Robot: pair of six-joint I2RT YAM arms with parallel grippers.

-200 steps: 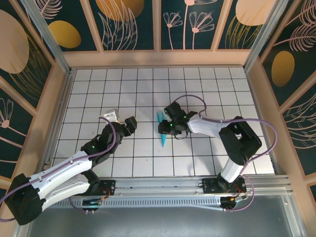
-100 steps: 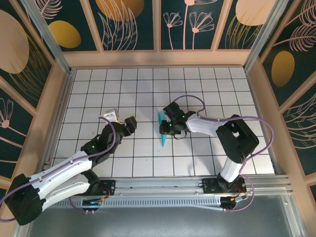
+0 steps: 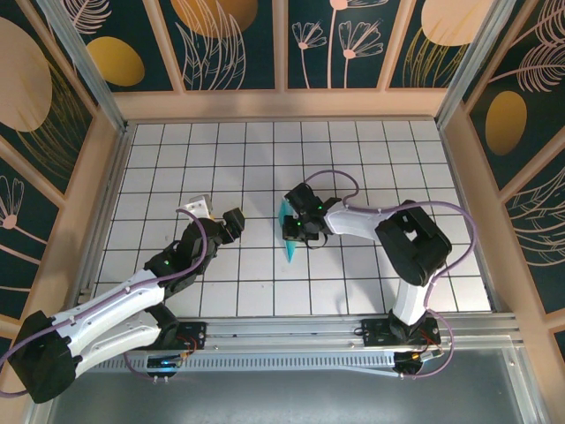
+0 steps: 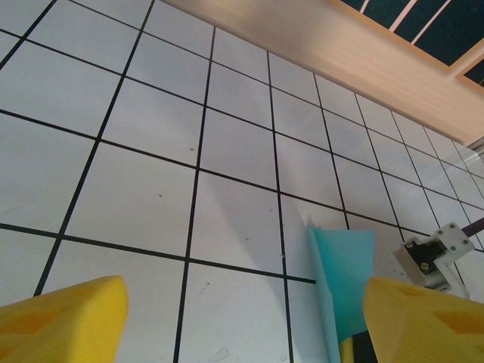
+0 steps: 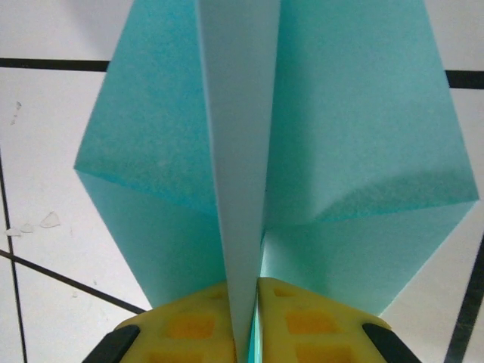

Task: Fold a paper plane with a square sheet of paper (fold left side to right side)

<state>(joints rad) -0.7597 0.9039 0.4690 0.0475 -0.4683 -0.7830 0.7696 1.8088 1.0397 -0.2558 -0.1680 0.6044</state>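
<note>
The square sheet of paper is folded into a slim teal paper plane [image 3: 290,251] near the table's middle, lying along the grid with its point toward me. My right gripper [image 3: 297,228] is shut on its upright centre fold. In the right wrist view the yellow fingers [image 5: 189,327] pinch the pale middle ridge of the paper plane [image 5: 348,128], and both wings spread out to the sides. My left gripper [image 3: 233,219] stands open about two tiles left of the plane, holding nothing. In the left wrist view the paper plane [image 4: 344,268] stands beside the right fingertip [image 4: 423,318].
The white grid table [image 3: 177,159] is boxed in by wooden rails and patterned walls [image 3: 282,102]. A metal rail [image 3: 291,331] runs along the near edge by the arm bases. A white bracket of the right arm [image 4: 437,253] sits just past the paper.
My right gripper has closed onto the plane's centre fold and shifted slightly left, standing the paper up. The left arm has stayed still.
</note>
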